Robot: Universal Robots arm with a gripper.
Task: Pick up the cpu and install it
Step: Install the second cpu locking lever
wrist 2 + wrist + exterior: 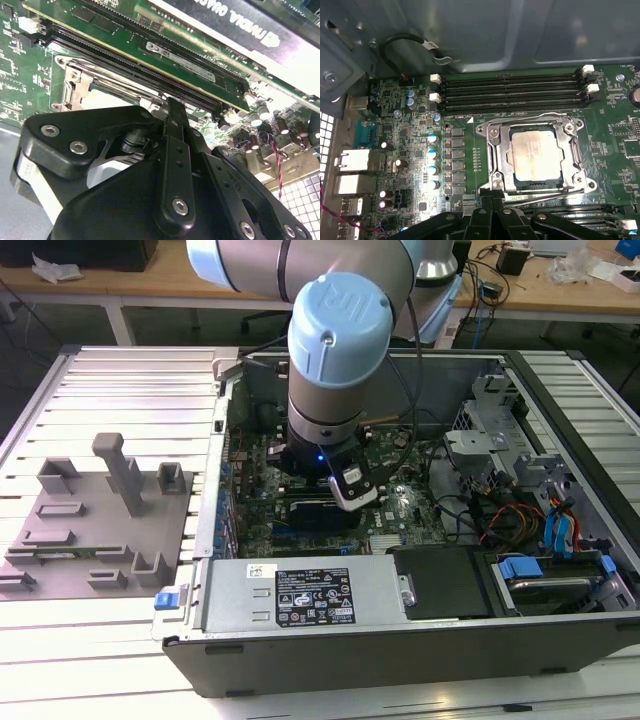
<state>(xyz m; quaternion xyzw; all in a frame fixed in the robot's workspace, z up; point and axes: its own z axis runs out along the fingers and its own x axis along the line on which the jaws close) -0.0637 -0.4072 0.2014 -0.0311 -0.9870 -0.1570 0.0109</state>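
Cpu (pixel 536 154): lying in socket (pixel 496 150), silver top showing faint unreadable print.
Gripper (pixel 492 200): hovering at cpu's 6 o'clock in the first wrist view; fingers shut, holding nothing.

The exterior view is evenly bright, with glare on the ribbed table (pixel 120 390) and washed-out patches along the bottom edge. Inside the case (pixel 420 440) it is darker. In the second wrist view the gripper (pixel 170 165) is close and soft; the upper right is blown white. The first wrist view is dimmer, with light catching the cpu (pixel 536 155).
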